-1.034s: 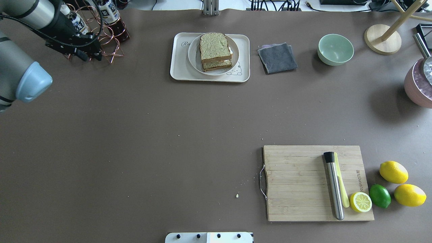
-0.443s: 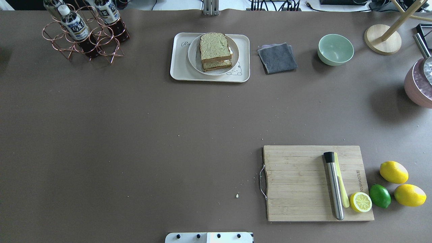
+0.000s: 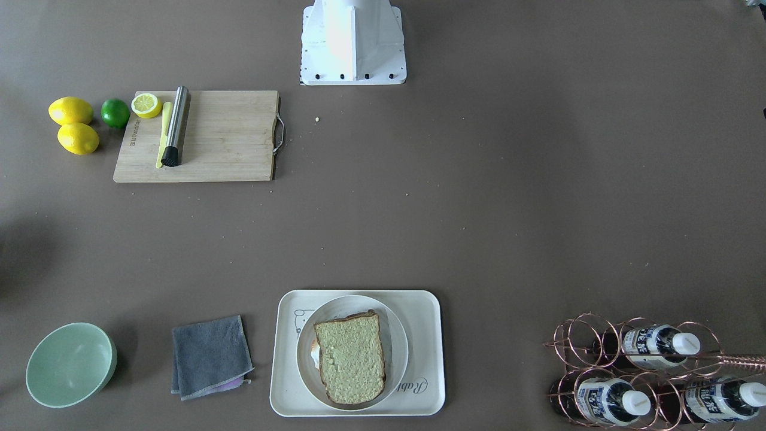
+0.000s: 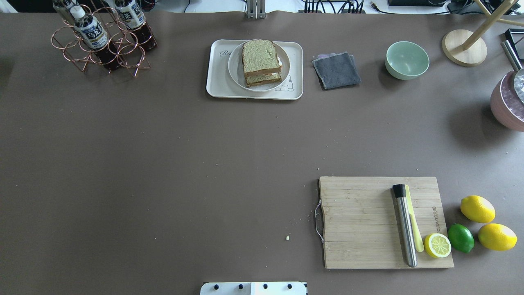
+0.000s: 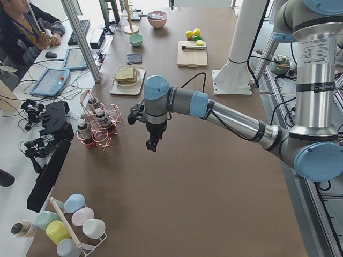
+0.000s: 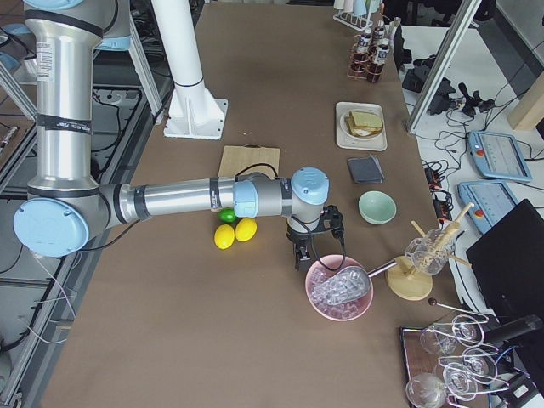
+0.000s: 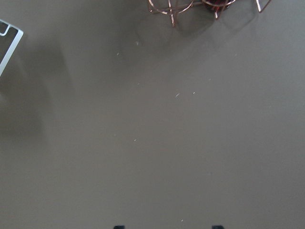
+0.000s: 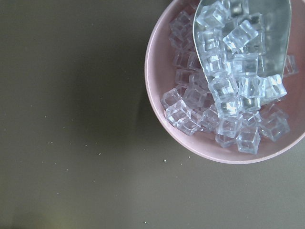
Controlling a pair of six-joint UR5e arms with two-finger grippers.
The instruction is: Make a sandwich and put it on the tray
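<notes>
The sandwich (image 4: 261, 57), two speckled bread slices with egg white showing at the edge, lies on a round white plate (image 4: 235, 67) on the cream tray (image 4: 217, 82) at the table's far middle. It also shows in the front-facing view (image 3: 351, 359). Both grippers are far from it and outside the overhead view. My left gripper (image 5: 152, 147) hangs over bare table beside the bottle rack; its fingertips (image 7: 119, 227) stand partly apart with nothing between them. My right gripper (image 6: 302, 262) hangs next to the pink ice bowl; I cannot tell whether it is open or shut.
A copper rack with bottles (image 4: 102, 41) stands far left. A grey cloth (image 4: 336, 70) and green bowl (image 4: 407, 60) lie right of the tray. A cutting board (image 4: 360, 221) with a metal muddler, lemons and a lime is near right. The pink ice bowl (image 8: 162, 71) holds a scoop.
My left arm, which was over the bottle rack a second ago, has withdrawn out of the overhead view to the left. The sandwich, plate and tray have not moved.
</notes>
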